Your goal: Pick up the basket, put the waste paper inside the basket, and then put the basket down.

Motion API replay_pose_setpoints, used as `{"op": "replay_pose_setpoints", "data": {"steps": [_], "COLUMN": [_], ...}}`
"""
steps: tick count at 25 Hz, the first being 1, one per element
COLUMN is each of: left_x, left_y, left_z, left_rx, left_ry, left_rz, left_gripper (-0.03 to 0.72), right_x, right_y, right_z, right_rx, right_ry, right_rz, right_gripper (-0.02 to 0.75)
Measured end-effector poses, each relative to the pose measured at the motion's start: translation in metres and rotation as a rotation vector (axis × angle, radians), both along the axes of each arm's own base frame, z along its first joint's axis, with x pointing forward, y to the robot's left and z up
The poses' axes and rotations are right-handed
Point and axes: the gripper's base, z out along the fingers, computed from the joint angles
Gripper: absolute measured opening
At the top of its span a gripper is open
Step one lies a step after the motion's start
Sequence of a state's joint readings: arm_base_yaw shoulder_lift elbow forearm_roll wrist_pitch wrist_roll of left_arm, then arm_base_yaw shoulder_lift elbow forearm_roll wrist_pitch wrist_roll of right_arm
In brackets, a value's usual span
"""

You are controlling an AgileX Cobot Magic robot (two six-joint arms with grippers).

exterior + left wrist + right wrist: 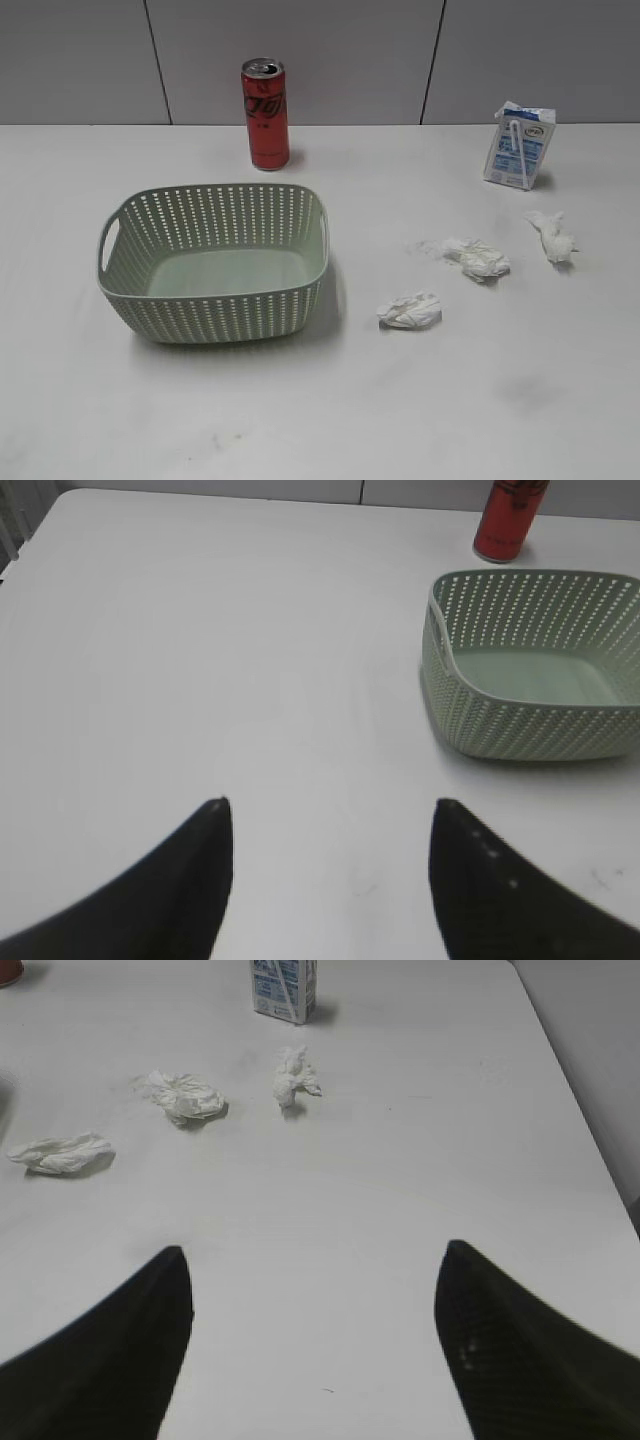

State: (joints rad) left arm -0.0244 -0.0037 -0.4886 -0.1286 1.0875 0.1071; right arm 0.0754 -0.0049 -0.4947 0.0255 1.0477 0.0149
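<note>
While both hands are held above bare bench, neither is seen in the exterior view; each is shown only by its own wrist camera. The left hand (327, 810) is spread open with nothing between its dark fingers (190, 880), and the right hand (312, 1255) is likewise spread wide and empty.

Ahead and to the right of the left hand, the basket (530, 680) is seen standing upright on the bench (200, 630), well apart from the fingers. A red can (508, 518) is cut off by the top of that view, behind the basket toward the far edge. The paper is not shown there.

From the right wrist, three wads of waste paper (62, 1153) (185, 1096) (295, 1075) are seen lying apart from one another, strung from the left toward a blue-and-white carton (284, 985) near the far edge. Only a sliver of the can is caught at that view's top left corner.

In the exterior view everything is brought together: the basket (215, 262) sits left of the bench's middle, pale sage green, rectangular with rounded corners, its walls pierced by rows of small slots, a cut-out handle at its left end, its inside empty. The wads (410, 310) (477, 258) (552, 236) lie to its right, none touching it.
</note>
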Motion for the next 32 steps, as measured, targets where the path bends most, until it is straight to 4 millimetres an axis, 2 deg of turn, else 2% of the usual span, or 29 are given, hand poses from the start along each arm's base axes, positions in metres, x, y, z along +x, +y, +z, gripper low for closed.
{"op": "replay_pose_setpoints", "data": {"steps": [13, 16, 19, 24, 28, 32], "left_x": [0.000, 0.009, 0.036, 0.105, 0.166, 0.225], "left_y": [-0.001, -0.005, -0.007, -0.009, -0.012, -0.020], "left_z": [0.001, 0.007, 0.019, 0.040, 0.044, 0.036], "left_rx": [-0.014, -0.061, -0.081, -0.109, -0.122, -0.113], "left_ry": [-0.011, 0.012, 0.103, 0.256, 0.387, 0.508], "left_rz": [-0.007, -0.030, -0.028, -0.009, -0.003, -0.029], "left_gripper": [0.472, 0.472, 0.472, 0.472, 0.472, 0.472], "right_x": [0.000, 0.000, 0.000, 0.000, 0.000, 0.000], "right_y": [0.000, 0.000, 0.000, 0.000, 0.000, 0.000], "right_z": [0.000, 0.000, 0.000, 0.000, 0.000, 0.000], "right_rx": [0.000, 0.000, 0.000, 0.000, 0.000, 0.000], "right_ry": [0.000, 0.000, 0.000, 0.000, 0.000, 0.000], "right_rz": [0.000, 0.000, 0.000, 0.000, 0.000, 0.000], "right_gripper": [0.570, 0.570, 0.570, 0.570, 0.570, 0.570]}}
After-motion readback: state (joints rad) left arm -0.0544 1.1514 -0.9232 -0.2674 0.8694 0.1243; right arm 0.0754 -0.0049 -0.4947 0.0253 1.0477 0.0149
